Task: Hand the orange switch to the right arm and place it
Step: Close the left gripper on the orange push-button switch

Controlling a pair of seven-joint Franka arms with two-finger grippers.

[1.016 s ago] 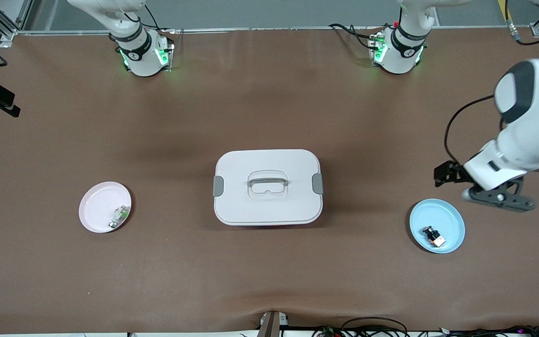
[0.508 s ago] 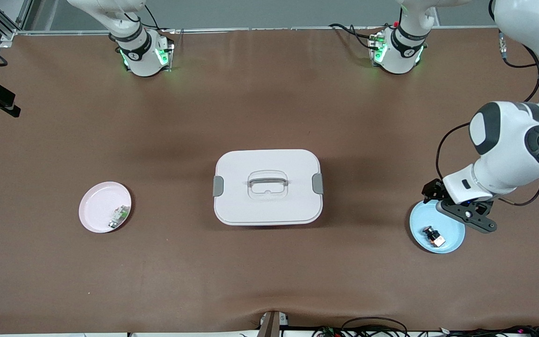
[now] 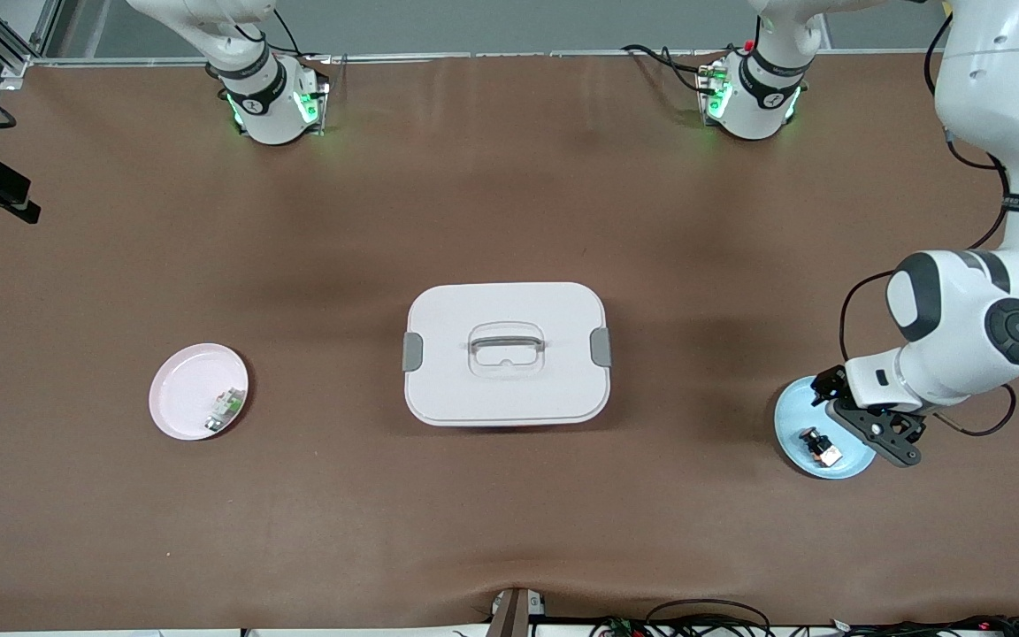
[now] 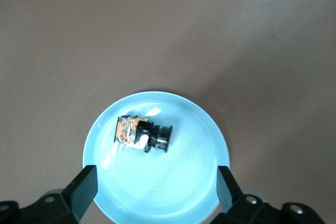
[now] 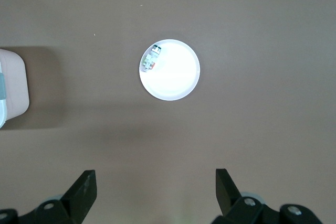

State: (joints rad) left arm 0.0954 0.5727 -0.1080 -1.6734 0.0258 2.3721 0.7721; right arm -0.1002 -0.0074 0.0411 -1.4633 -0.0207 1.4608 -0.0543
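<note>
Orange switch (image 4: 143, 134) lies on its side in the blue plate (image 4: 199, 192), left gripper (image 4: 155, 195) spread open above it, holding nothing. Risk: small, uneven body may roll or skid on the slick plate as fingers close. Right gripper (image 5: 155, 192) waits open, high over the pink plate (image 5: 176, 77).

A tiny orange switch (image 3: 819, 445) (image 4: 143, 134), with a black body, orange pieces and a round black knob, lies on its side in a light blue plate (image 3: 788, 416) (image 4: 194, 192) at the left arm's end of the table. The white right arm (image 3: 235, 53), banded in dark grey, rises from its base at the other end, well apart from the switch.
</note>
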